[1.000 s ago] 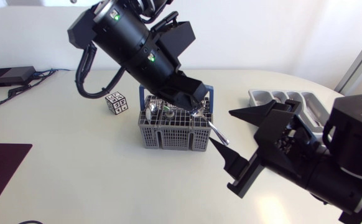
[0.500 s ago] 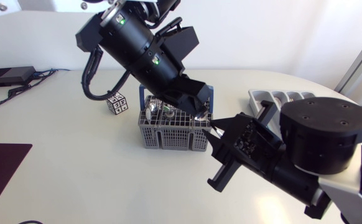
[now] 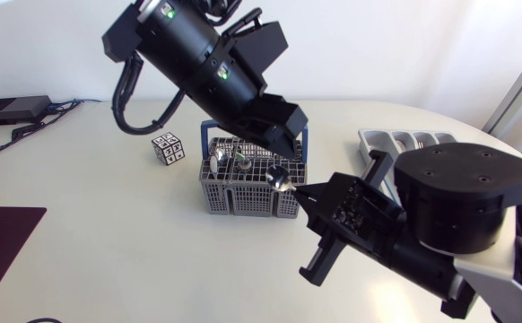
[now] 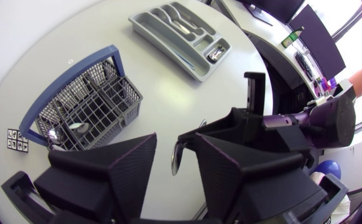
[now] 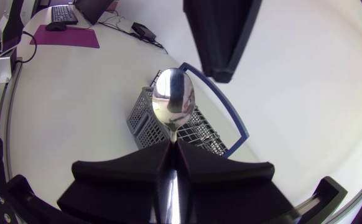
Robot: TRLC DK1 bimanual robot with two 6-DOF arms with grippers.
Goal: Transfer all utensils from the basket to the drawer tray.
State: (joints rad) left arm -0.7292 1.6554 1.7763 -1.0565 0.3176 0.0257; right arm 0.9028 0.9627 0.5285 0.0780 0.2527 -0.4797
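Note:
A metal spoon (image 3: 279, 177) hangs just above the right end of the grey wire basket (image 3: 243, 197), bowl uppermost. My right gripper (image 3: 308, 196) is shut on its handle; the right wrist view shows the spoon's bowl (image 5: 173, 102) sticking out ahead of the closed right gripper (image 5: 171, 152). My left gripper (image 3: 285, 142) hovers a little above the bowl, open. In the left wrist view the spoon (image 4: 175, 158) lies in the gap of the left gripper (image 4: 168, 140) without touching its fingers. The grey drawer tray (image 3: 378, 139) lies at the right, partly behind my right arm.
More utensils (image 3: 221, 157) stand in the basket, which has a blue handle (image 5: 231, 118). The tray (image 4: 150, 28) holds several utensils (image 4: 181, 22). A black-and-white marker cube (image 3: 168, 146) sits left of the basket. A black box with cables (image 3: 10, 109) and a dark mat (image 3: 1, 242) are at the far left.
My right gripper came in from the right and shut on the spoon's handle. My left gripper, which held the spoon, opened and rose slightly off it.

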